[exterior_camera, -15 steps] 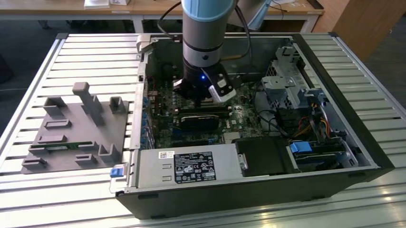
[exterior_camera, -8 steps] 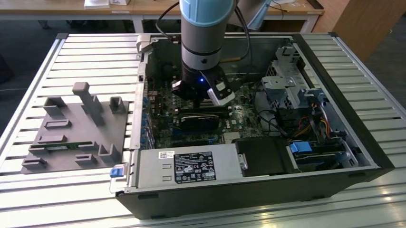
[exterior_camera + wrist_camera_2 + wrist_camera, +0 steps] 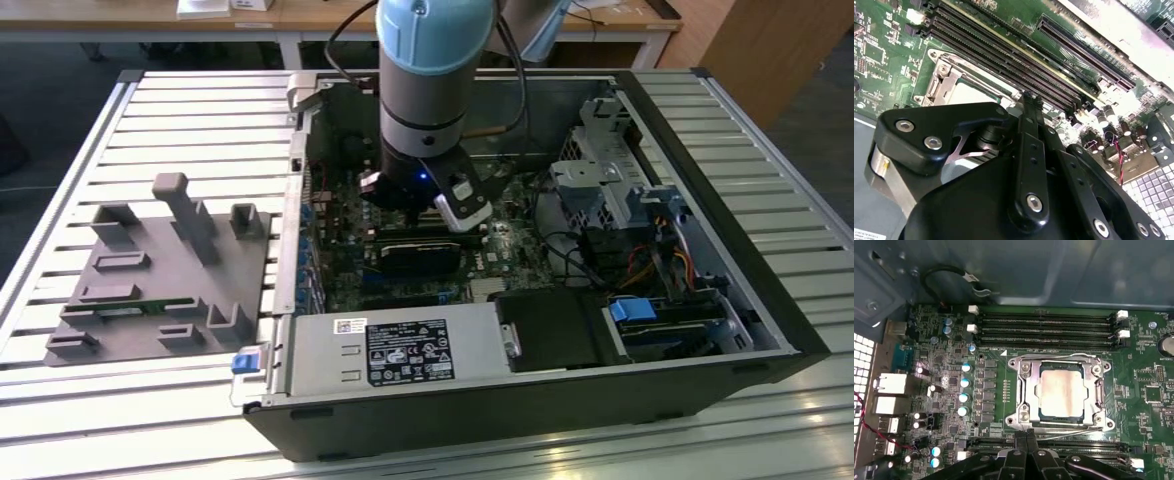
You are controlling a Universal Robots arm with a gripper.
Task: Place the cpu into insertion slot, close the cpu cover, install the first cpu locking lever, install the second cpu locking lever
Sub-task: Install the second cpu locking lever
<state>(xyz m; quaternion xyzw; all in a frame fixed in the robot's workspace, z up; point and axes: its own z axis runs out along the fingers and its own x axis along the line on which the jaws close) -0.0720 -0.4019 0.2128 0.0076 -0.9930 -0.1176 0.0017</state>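
The cpu (image 3: 1061, 394) is seen lying flat, face up, in the insertion slot (image 3: 1040, 412) on the green circuit board (image 3: 1146, 405), its edges squared to the socket and to the long black memory slots (image 3: 1046, 331) that run along one side of it. No long axis can be given, since the chip is nearly square. Its face is shown as a pale silver-beige metal plate with soft, uneven reflections, and a thin dark margin of the socket is left visible round it. The cpu cover (image 3: 1026, 390), a silvery frame with a cut-out middle, is laid down flat around the chip, with round fasteners seen at its corners. A thin wire lever (image 3: 1069, 431) is seen along the socket edge nearest the gripper.

In the first wrist view the gripper (image 3: 1027, 437) is shown with its black fingertips pressed together and nothing between them, right at that near edge of the socket. In the second wrist view the gripper (image 3: 1030, 100) is seen from behind, its fingers meeting just over the socket frame.

In the exterior view the arm (image 3: 424, 90) is reached down into an open computer case (image 3: 747, 250), which is laid on its side on a slatted metal table (image 3: 187, 110). A grey fixture tray (image 3: 160, 270) is set on the table at the exterior view's left, right beside the case.
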